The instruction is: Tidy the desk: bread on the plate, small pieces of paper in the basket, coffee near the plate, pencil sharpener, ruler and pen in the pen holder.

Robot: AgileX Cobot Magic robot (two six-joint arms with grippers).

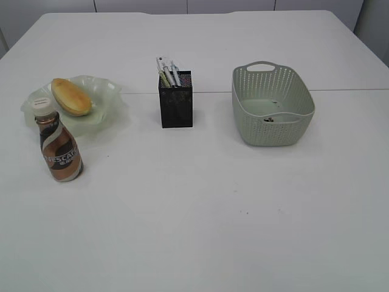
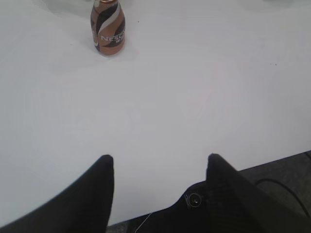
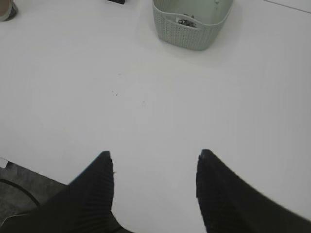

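The bread lies on the pale green plate at the left. The brown coffee bottle stands just in front of the plate; it also shows in the left wrist view. The black mesh pen holder holds pens and a ruler. The pencil sharpener is not visible. The green basket at the right holds small paper pieces; it also shows in the right wrist view. My left gripper and right gripper are open and empty over the table's near edge, outside the exterior view.
The white table has a seam running across behind the holder. The table's front edge and dark floor with cables show under both grippers.
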